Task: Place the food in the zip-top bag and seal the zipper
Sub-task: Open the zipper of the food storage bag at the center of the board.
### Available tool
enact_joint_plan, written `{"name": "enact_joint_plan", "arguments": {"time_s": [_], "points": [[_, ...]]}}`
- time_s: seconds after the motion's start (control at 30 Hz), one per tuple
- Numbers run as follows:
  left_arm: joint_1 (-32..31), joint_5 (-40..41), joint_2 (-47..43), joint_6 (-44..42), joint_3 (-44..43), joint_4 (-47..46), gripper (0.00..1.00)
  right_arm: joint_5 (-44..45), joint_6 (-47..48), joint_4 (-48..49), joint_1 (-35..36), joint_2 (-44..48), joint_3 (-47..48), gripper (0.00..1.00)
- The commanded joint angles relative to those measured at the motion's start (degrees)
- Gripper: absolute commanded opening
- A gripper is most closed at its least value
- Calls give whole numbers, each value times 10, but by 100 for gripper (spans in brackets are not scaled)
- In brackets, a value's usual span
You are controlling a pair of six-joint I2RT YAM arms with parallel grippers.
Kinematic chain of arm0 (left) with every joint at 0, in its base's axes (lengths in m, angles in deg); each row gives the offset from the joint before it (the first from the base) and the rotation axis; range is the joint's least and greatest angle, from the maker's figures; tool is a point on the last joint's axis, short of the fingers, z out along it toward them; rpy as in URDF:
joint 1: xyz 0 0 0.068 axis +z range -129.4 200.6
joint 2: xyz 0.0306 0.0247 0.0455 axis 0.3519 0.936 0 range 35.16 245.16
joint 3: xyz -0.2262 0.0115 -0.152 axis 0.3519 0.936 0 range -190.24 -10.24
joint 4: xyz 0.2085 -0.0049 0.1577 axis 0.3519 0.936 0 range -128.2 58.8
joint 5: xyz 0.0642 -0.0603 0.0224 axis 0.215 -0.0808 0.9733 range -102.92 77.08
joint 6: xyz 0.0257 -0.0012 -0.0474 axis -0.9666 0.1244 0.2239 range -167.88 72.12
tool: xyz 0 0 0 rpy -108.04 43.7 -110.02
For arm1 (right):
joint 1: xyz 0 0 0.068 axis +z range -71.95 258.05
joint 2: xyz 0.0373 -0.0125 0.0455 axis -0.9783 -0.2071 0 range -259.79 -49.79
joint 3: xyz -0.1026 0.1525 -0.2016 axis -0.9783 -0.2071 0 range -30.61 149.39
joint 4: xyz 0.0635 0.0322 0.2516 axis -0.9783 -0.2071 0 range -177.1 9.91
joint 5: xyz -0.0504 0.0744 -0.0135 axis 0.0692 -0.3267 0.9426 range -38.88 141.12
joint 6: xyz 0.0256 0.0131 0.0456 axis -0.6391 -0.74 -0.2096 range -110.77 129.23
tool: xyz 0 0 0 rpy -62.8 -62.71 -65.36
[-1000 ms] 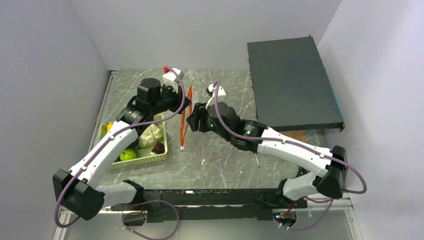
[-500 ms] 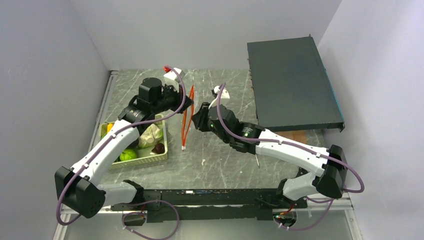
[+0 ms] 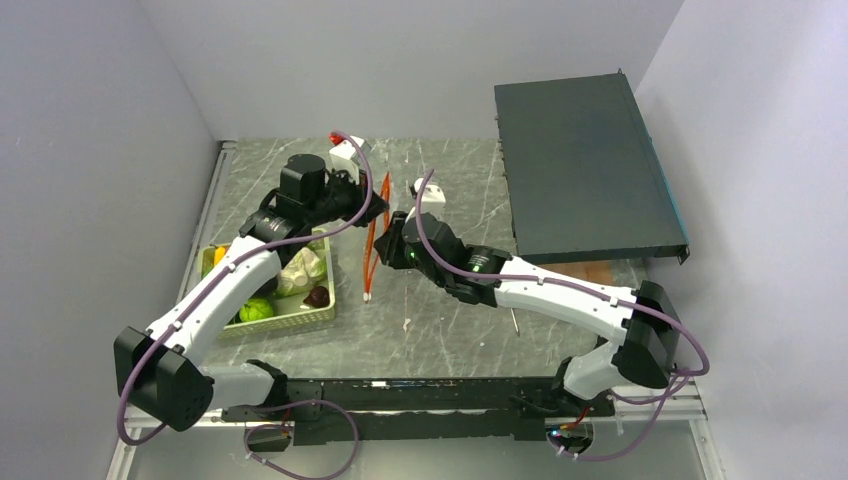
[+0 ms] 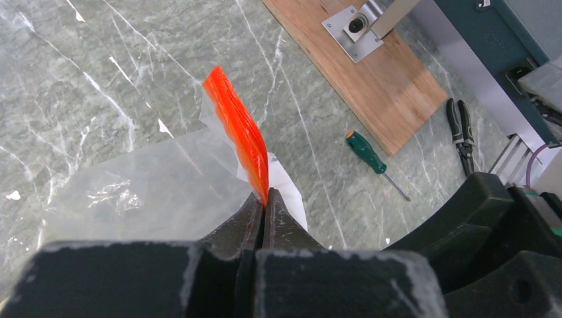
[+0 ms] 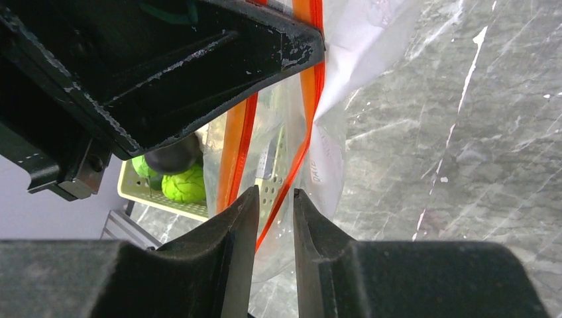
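Note:
The zip-top bag [image 3: 372,262] hangs upright over the table, its red-orange zipper [image 3: 370,240] running top to bottom. My left gripper [image 3: 376,208] is shut on the zipper strip [image 4: 244,136]; the clear bag [image 4: 146,192] spreads below it. My right gripper [image 3: 385,243] sits just right of the bag, jaws slightly apart, with one side of the strip [image 5: 306,132] passing between the fingertips [image 5: 245,202]. The food lies in the light green basket [image 3: 290,320]: a green piece [image 3: 257,308], a dark purple one [image 3: 318,296], a whitish-green one [image 3: 300,265] and a yellow-orange one [image 3: 217,253].
A dark flat case [image 3: 585,170] leans at the back right over a wooden board [image 4: 371,73]. A green-handled screwdriver [image 4: 368,154] and pliers [image 4: 462,132] lie on the marble table [image 3: 450,320]. White walls enclose the table.
My right gripper has moved down a little at the hanging bag's strip. My left gripper has held the strip almost still.

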Motion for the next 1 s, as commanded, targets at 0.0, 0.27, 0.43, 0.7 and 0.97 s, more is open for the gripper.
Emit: {"name": "enact_joint_plan", "arguments": {"time_s": [0.0,0.27,0.43,0.7,0.97], "points": [[2,-22,-1,7,-5,-26,0,-5,-10,32,0,-6,12,28],[2,-28,1,9,-7,-27,0,8,-17,31,-1,-20,11,32],[3,-42,3,7,-10,-26,8,28,-13,29,0,-23,10,19],[2,-8,-19,-21,-12,-11,60,69,14,8,-1,-7,15,0],[2,33,-35,-44,-14,4,66,122,25,-3,0,30,3,0]]}}
